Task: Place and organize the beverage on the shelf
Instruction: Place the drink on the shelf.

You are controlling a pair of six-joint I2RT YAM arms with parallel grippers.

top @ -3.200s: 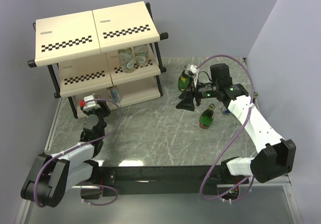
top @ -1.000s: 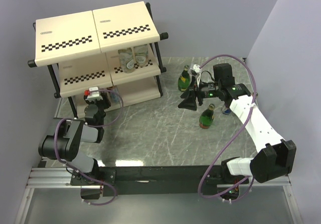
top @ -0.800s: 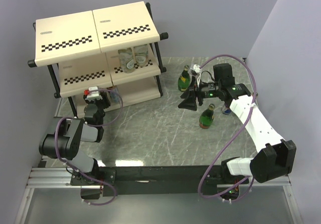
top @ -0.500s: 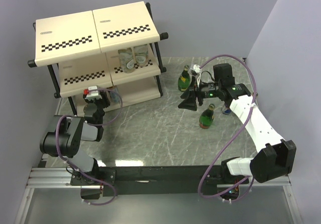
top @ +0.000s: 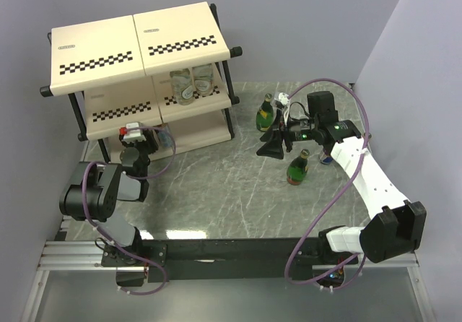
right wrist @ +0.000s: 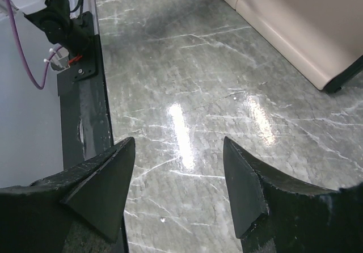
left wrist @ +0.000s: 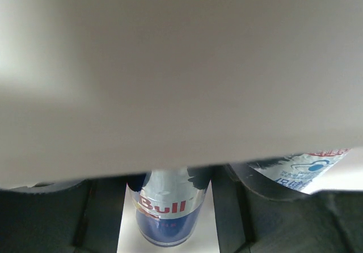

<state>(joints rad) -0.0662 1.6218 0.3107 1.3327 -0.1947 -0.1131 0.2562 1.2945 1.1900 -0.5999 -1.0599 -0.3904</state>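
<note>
the word "bull" is read in red on the can [left wrist: 167,207], which is silver above and blue below. small marks are printed on the two top panels of the shelf [top: 101,44], too small to be read. a black-and-white checkered strip is run along the front of each cream panel. pale labels with blue print are seen on the two clear bottles [top: 193,82], but no writing can be made out.

the can is clamped upright between the fingers of the left gripper [left wrist: 168,224]. it is held under a cream panel at the front of the bottom tier, in the left half. a second can [top: 164,131] is stood on that tier just to the right. the clear bottles are set side by side on the right half of the middle tier. two green bottles with gold caps are stood on the table [top: 216,192], right of the shelf. the far bottle [top: 266,114] is seen beyond the right gripper [right wrist: 178,145], and the near bottle [top: 297,167] just beside it. the right gripper is held spread over bare table, with nothing between its fingers.

the table is patterned like glossy grey-green marble veined in white, and lamp glare is mirrored on it. it is closed in by plain pale lilac walls. a black rail is fixed along its near edge.
</note>
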